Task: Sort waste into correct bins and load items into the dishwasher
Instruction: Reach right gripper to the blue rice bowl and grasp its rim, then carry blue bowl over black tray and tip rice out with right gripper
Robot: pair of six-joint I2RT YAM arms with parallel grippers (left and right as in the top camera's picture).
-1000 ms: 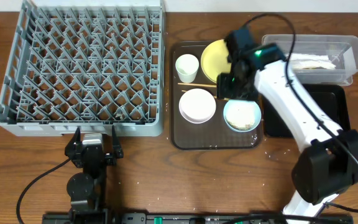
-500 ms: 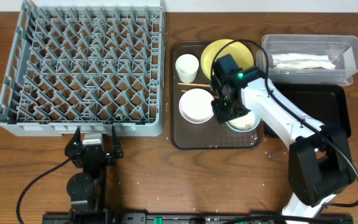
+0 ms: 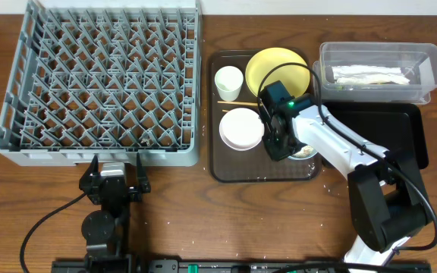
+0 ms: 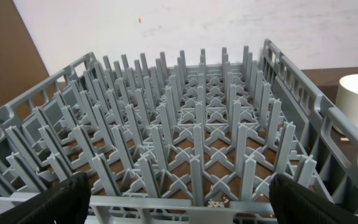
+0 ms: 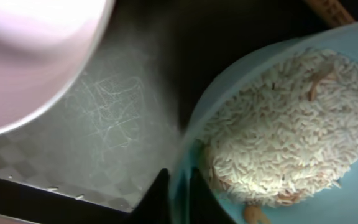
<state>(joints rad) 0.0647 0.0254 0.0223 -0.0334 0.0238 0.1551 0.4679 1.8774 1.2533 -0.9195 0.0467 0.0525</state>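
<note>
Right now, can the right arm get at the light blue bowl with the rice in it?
Probably yes. The right gripper sits at the light blue bowl with a finger on each side of its rim and nothing between. Whether it has closed on the rim is unclear.

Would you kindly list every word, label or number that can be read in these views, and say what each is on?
No text can be read in any view.
The paper wrapper in the clear tub: any print on it is too small to read.
</note>
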